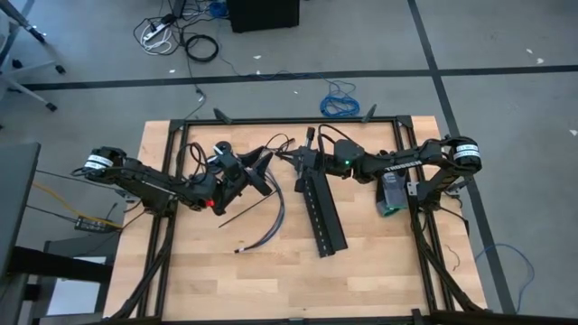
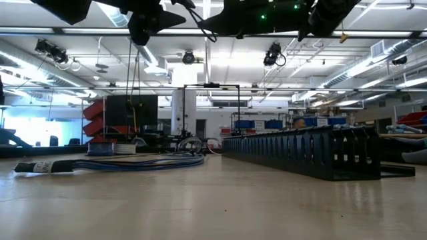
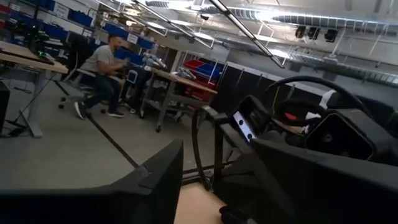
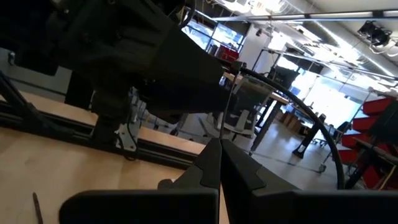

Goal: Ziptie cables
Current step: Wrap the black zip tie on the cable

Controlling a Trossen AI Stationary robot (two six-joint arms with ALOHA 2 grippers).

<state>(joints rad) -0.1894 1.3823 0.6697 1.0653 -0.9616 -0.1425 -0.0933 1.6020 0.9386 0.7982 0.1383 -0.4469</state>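
Grey cables (image 1: 271, 226) lie loose on the counter (image 1: 379, 262), untied. Right claw (image 1: 298, 161) is clenched around a thin ziptie (image 4: 229, 99); left claw (image 1: 257, 171), grip unclear, must next help loop it round the bundle.

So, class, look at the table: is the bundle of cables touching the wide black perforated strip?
Apart. The high view shows the cables lying beside the perforated strip, with bare wood of the table between them all along.

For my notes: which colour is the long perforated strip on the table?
Black; the perforated strip shows best in the high view.
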